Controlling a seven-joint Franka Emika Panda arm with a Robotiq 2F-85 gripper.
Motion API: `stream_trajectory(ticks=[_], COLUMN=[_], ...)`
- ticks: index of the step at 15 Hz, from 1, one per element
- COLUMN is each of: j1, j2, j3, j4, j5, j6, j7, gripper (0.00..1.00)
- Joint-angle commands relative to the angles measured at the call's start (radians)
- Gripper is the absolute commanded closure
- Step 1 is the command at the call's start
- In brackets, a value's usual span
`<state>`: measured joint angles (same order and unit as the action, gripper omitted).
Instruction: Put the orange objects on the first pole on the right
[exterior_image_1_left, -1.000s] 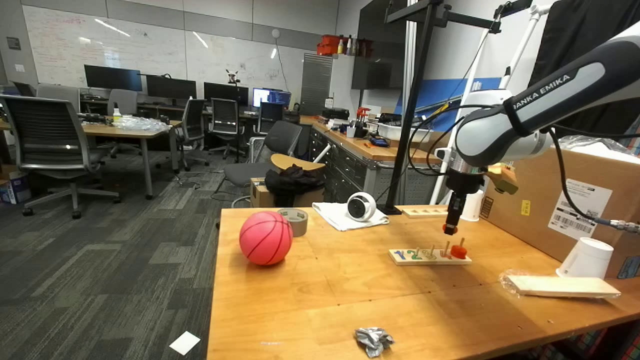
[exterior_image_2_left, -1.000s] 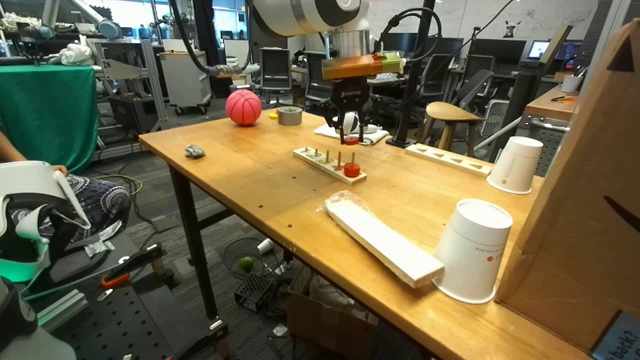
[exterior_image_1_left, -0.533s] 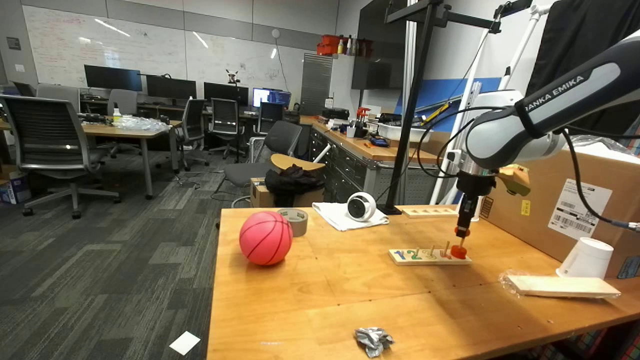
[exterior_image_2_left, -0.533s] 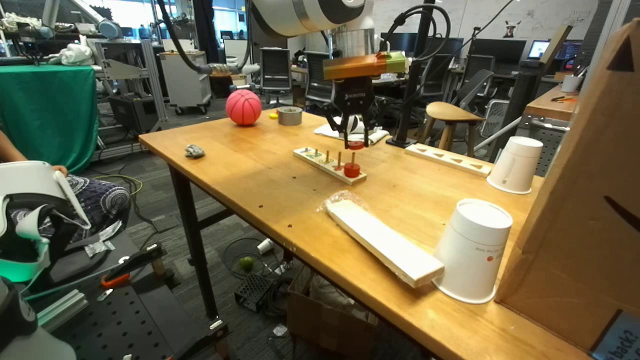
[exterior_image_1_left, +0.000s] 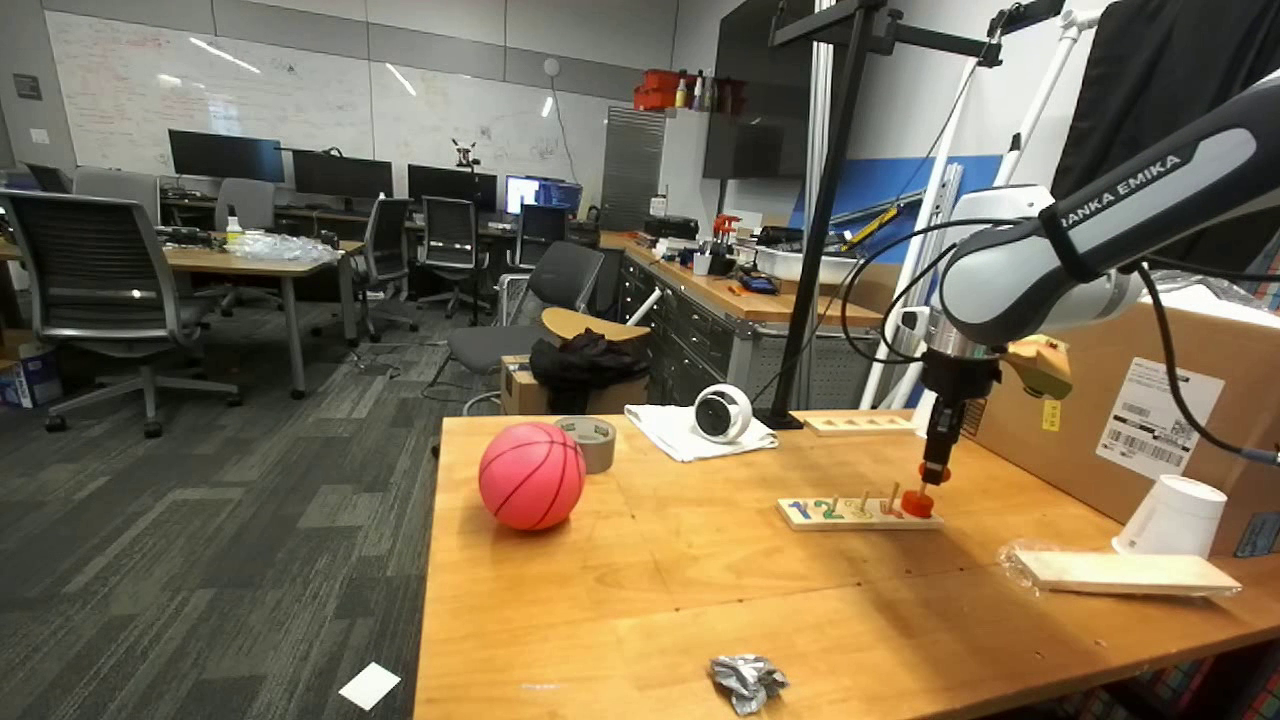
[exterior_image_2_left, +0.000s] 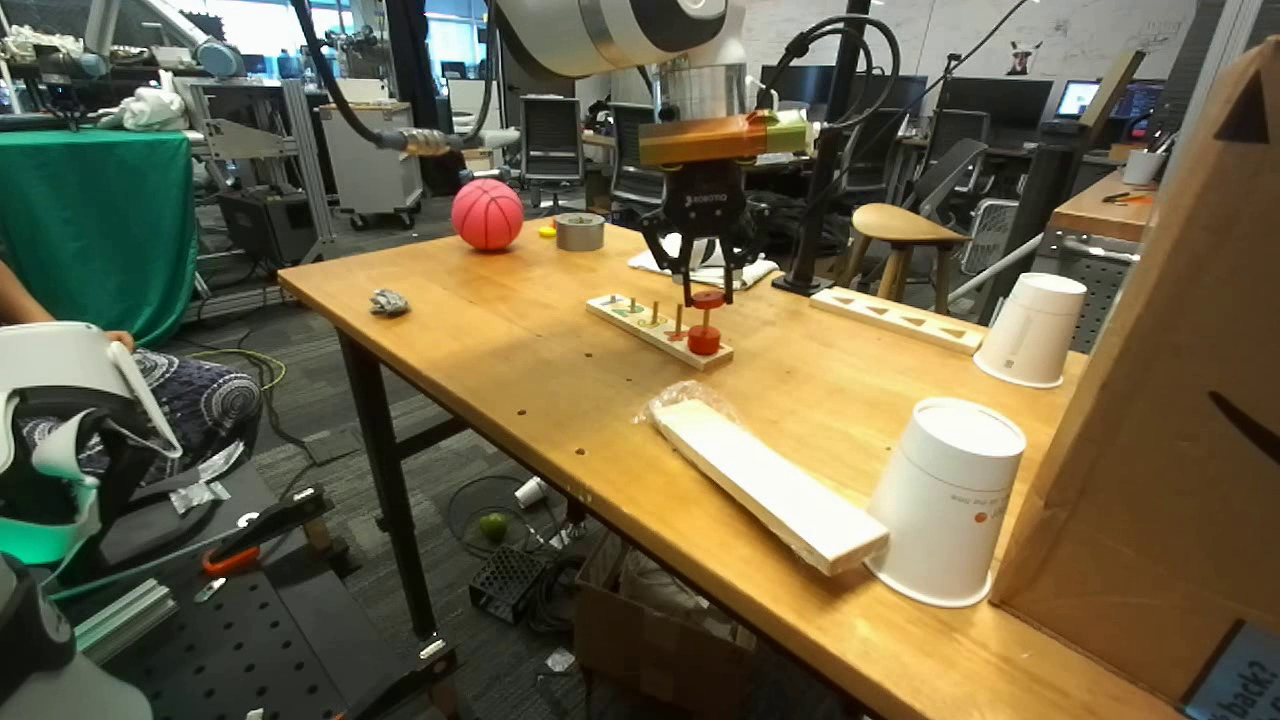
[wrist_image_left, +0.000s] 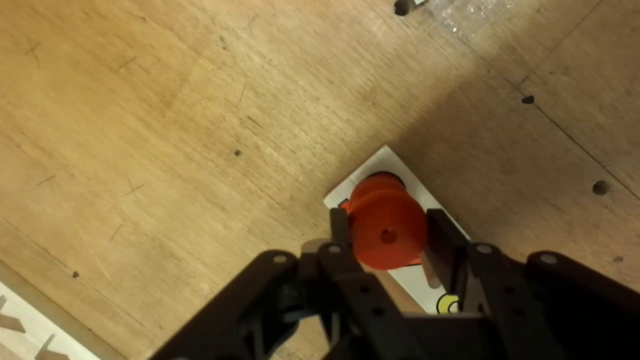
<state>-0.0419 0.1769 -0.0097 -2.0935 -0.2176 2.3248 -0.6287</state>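
Observation:
My gripper (exterior_image_2_left: 708, 285) is shut on a small round red-orange piece (exterior_image_2_left: 707, 300). Its fingers sit on either side of the piece in the wrist view, and the piece's centre hole (wrist_image_left: 388, 236) faces up. The piece is right over the end pole (exterior_image_2_left: 706, 317) of the wooden number board (exterior_image_2_left: 716, 358). I cannot tell whether the pole tip is inside the hole. Other red-orange pieces (exterior_image_1_left: 916, 504) are stacked at the foot of that pole; the wrist view shows part of them (wrist_image_left: 376, 185). The other poles of the board carry no pieces.
A pinkish-red ball (exterior_image_1_left: 532, 476), tape roll (exterior_image_2_left: 580, 232) and small yellow piece (exterior_image_2_left: 547, 232) lie at the table's far end. A wrapped wooden bar (exterior_image_2_left: 765, 485), white cups (exterior_image_2_left: 945, 500) (exterior_image_2_left: 1030, 330) and a cardboard box (exterior_image_1_left: 1110, 400) stand nearby. A triangle-cutout board (exterior_image_2_left: 900, 322) lies behind.
My gripper has carried the held piece over to the end pole, so it is now right above the stacked pieces. The board and stacked pieces have not moved.

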Motion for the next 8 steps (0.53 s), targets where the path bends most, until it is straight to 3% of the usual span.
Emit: stream_trajectory(ticks=[1, 8], j1=[-0.002, -0.005], j2=[-0.033, -0.020], j3=[0.002, 0.003], j4=[-0.022, -0.023], j5=[-0.014, -0.006], j6=[-0.003, -0.004], j7=[0.016, 0.009], gripper=[0.83, 0.83])
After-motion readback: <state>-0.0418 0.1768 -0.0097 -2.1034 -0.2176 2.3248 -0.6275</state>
